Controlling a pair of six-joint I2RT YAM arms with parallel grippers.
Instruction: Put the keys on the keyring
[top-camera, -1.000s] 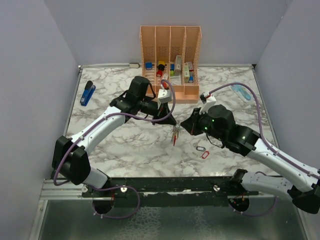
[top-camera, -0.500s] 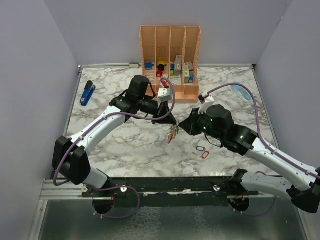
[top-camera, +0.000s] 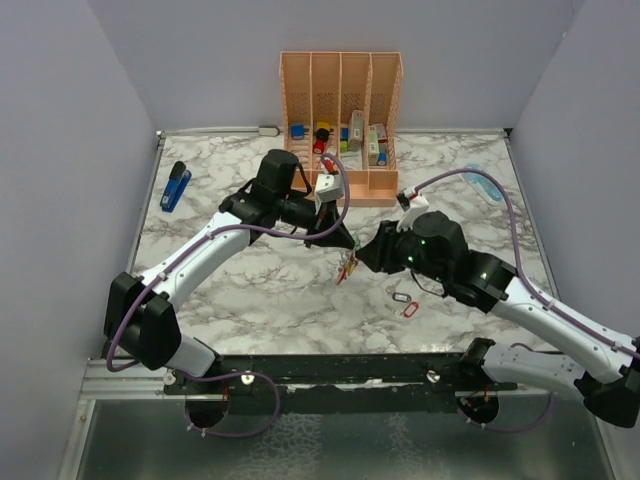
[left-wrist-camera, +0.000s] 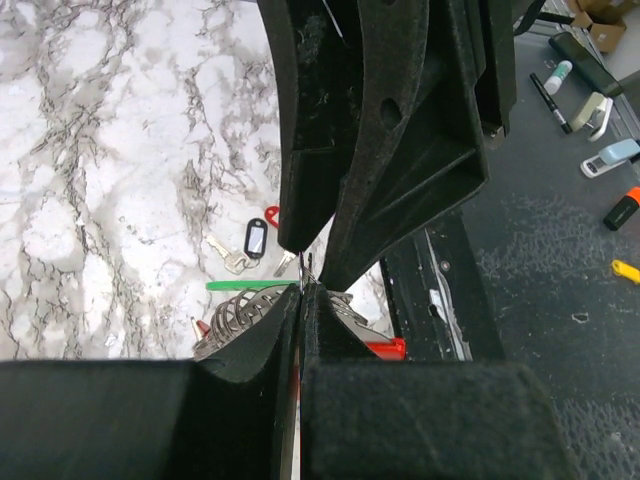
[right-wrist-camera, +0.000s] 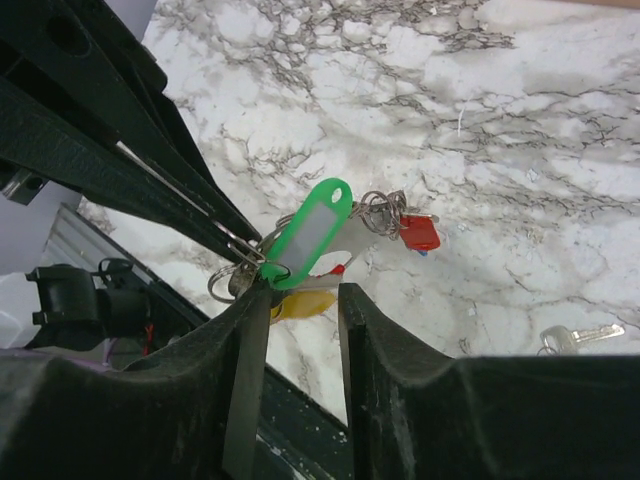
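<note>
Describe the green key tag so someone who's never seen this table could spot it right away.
On the marble table, look in front of the peach organiser at the bunch of keys pinched in the left gripper. The green tag is the long oval tab with a pale window; its neighbours are a red key head and a yellow tag.

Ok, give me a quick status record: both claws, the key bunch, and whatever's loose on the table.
left claw: shut on the bunch of silver keys with green, yellow and red plastic tags
bunch position: hanging above the white marble table, between both claws
right claw: open, tips at the bunch's tags
loose on table: black-tagged silver key; small red oval loop
</note>
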